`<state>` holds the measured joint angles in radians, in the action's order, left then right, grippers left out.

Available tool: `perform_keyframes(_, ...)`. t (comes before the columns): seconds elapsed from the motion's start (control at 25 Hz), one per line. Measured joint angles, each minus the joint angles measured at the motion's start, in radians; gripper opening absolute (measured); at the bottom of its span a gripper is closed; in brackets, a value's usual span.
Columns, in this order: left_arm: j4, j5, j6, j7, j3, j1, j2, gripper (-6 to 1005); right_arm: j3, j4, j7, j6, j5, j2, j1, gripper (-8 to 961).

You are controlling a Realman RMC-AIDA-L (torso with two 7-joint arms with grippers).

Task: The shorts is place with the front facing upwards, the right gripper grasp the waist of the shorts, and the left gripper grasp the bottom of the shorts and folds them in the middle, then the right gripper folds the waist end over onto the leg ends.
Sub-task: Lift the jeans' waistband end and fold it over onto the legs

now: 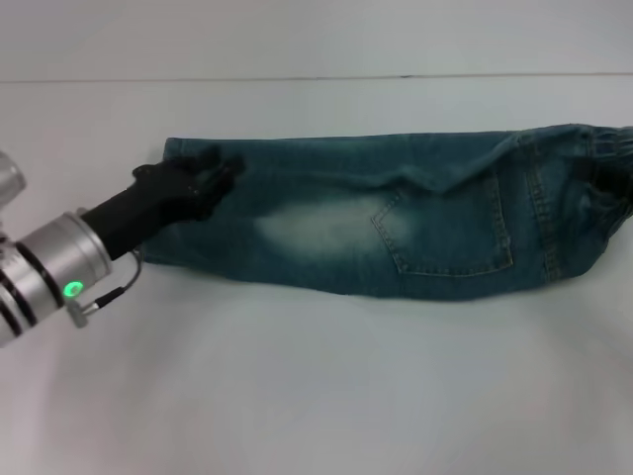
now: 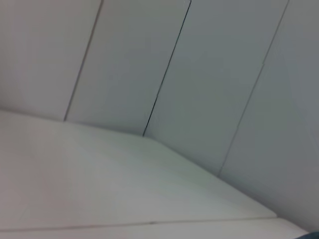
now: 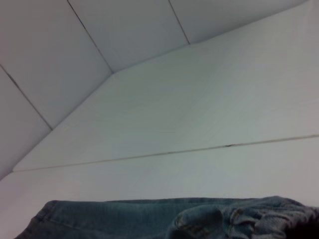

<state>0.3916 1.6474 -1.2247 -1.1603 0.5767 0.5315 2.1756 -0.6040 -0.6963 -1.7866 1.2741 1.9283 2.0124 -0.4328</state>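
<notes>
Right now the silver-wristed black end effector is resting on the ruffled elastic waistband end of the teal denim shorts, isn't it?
Not quite. The head view shows the silver-wristed black end effector on the flat hemmed leg end of the teal denim shorts; the ruffled elastic waistband lies at the opposite end.

Left arm's reaching in from the left side, silver wrist glowing green, and its left pincer (image 1: pixel 213 176) is angling up and rightward. The fingers are partly open; can't really tell whether they're moving.
</notes>
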Motion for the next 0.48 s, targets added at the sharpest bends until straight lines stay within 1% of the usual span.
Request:
perform_keyframes(0.08, -0.056, -0.039, 0.000, 0.061, 0.000, 0.013, 0.000, 579, 0.000, -0.026, -0.020, 0.025, 0.001, 0.000, 0.008, 116)
perform_keyframes(0.2, -0.120, -0.061, 0.010, 0.132, -0.001, 0.036, 0.000, 330, 0.000, -0.056, -0.041, 0.062, 0.003, -0.002, 0.014, 117)
perform_keyframes(0.44, -0.211, -0.097, 0.065, 0.199, -0.010, 0.087, 0.000, 99, 0.004, -0.110, -0.078, 0.134, 0.004, -0.004, 0.018, 117)
perform_keyframes(0.48, -0.229, -0.114, 0.072, 0.217, -0.013, 0.092, 0.000, 82, 0.004, -0.120, -0.086, 0.145, 0.004, -0.004, 0.020, 117)
